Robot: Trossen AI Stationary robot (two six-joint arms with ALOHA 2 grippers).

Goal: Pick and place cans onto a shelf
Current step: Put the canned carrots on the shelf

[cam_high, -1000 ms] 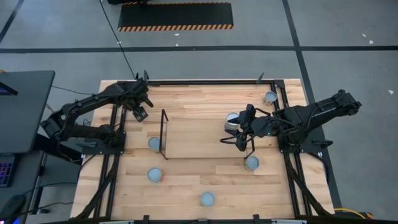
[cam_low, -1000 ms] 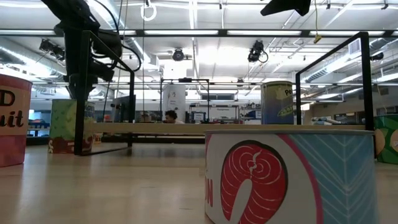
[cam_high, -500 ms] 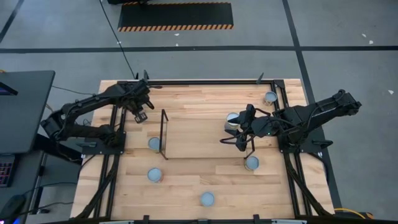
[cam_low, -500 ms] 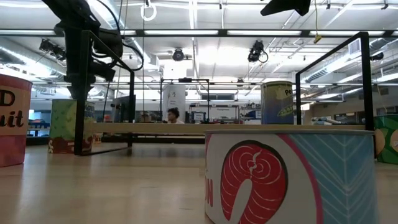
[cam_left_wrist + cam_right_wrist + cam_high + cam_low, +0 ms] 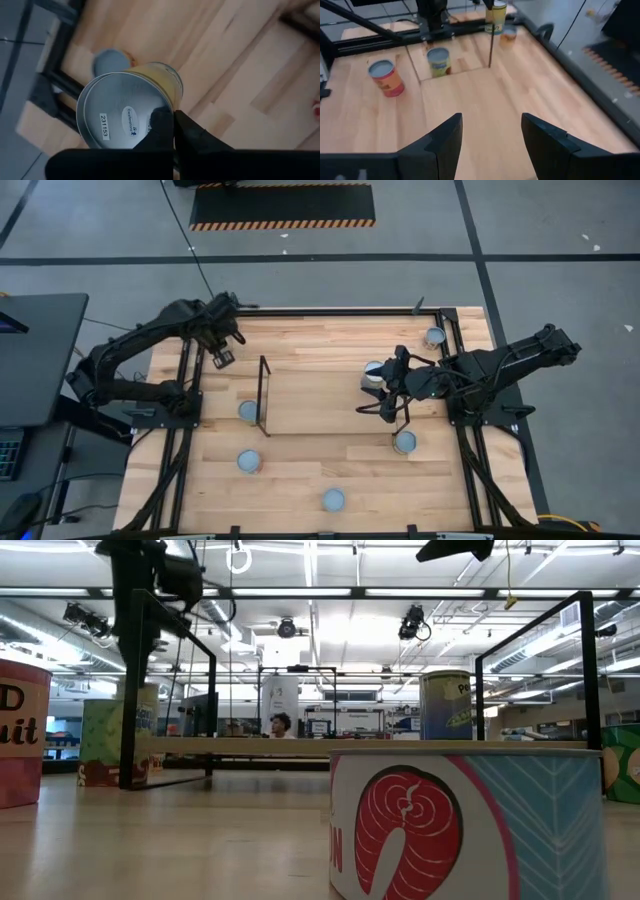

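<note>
- salmon-label can (image 5: 468, 823) nearest the low camera, on the table (image 5: 300, 470)
- right gripper (image 5: 382, 392) released, fingers spread, high over the shelf (image 5: 320, 400) beside a can (image 5: 374, 371)
- left gripper (image 5: 222, 352) clenched on yellow can (image 5: 131, 112), raised near the table's far-left corner

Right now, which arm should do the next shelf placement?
Left. Its claw is shut on a yellow can, lifted near the shelf's left wire frame. The right claw is open and empty, over the shelf's right end beside a can standing there.
</note>
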